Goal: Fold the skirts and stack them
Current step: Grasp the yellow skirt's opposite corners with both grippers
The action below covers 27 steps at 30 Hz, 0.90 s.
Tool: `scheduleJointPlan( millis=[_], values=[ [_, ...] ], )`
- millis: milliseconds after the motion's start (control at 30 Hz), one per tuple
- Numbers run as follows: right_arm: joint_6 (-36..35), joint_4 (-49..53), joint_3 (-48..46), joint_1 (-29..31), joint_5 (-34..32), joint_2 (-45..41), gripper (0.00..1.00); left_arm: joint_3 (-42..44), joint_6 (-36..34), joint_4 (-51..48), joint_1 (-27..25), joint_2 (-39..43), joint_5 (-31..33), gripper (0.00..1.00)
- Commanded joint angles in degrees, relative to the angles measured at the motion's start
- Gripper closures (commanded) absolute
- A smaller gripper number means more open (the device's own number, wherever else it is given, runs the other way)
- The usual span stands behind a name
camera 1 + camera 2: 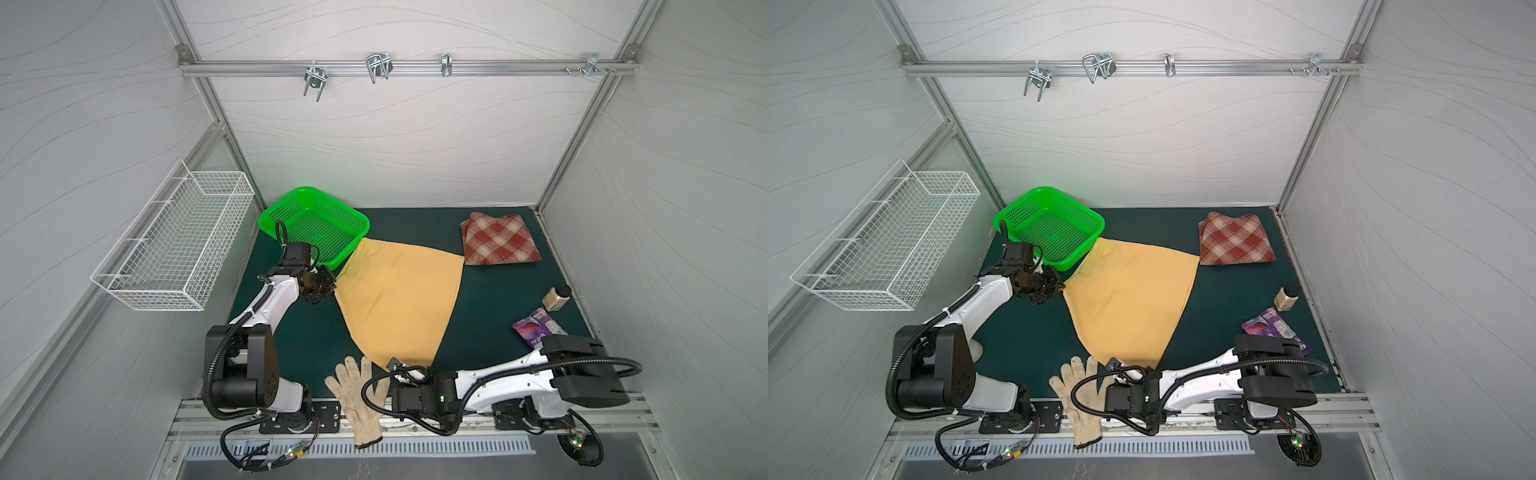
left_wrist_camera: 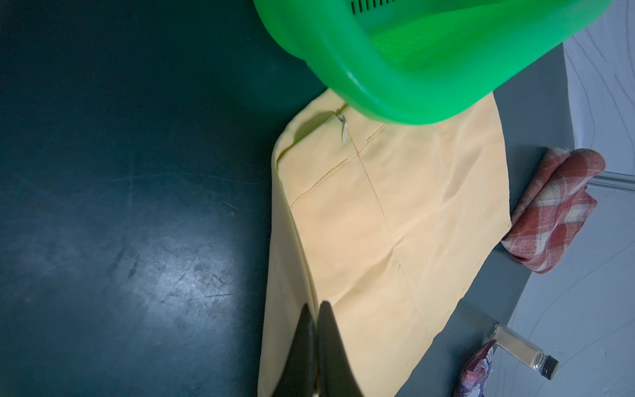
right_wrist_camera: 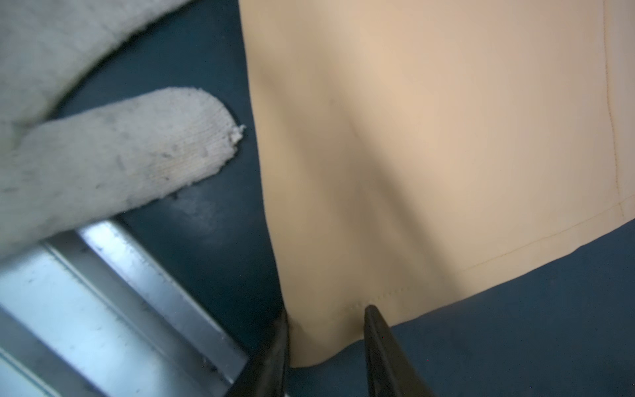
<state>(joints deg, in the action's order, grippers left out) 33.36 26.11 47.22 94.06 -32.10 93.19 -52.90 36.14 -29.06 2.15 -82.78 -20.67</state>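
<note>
While the left gripper (image 2: 315,306) pinches the mustard skirt (image 1: 399,299) beside the green basket (image 1: 274,216), the right gripper (image 3: 326,309) straddles its hem at the near edge of the bench (image 1: 478,332), jaws apart.

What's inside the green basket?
Nothing that I can see. In both top views only the green basket's own holey floor shows. The left arm covers the basket's near corner, so anything there is hidden.
</note>
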Motion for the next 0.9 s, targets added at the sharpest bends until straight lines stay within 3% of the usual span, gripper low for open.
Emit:
scheduleJointPlan(
  millis=[0,100,500,867],
  values=[
    [1.5,1.3,-2.9,-1.8,0.1,0.8,0.65,-2.2,-1.0,0.7,0.4,-0.5,-0.8,1.0],
    [1.6,1.3,-3.5,-2.6,0.1,0.2,0.66,-2.2,-1.0,0.7,0.4,-0.6,-0.8,1.0],
    [0.7,2.5,-1.5,-0.9,2.1,-4.2,0.86,-2.8,-1.5,-0.1,0.4,-0.6,-0.6,1.0],
    [-0.5,5.5,3.1,0.5,10.8,-11.0,0.88,-4.8,-1.8,-4.2,0.5,4.9,-0.1,1.0]
  ],
)
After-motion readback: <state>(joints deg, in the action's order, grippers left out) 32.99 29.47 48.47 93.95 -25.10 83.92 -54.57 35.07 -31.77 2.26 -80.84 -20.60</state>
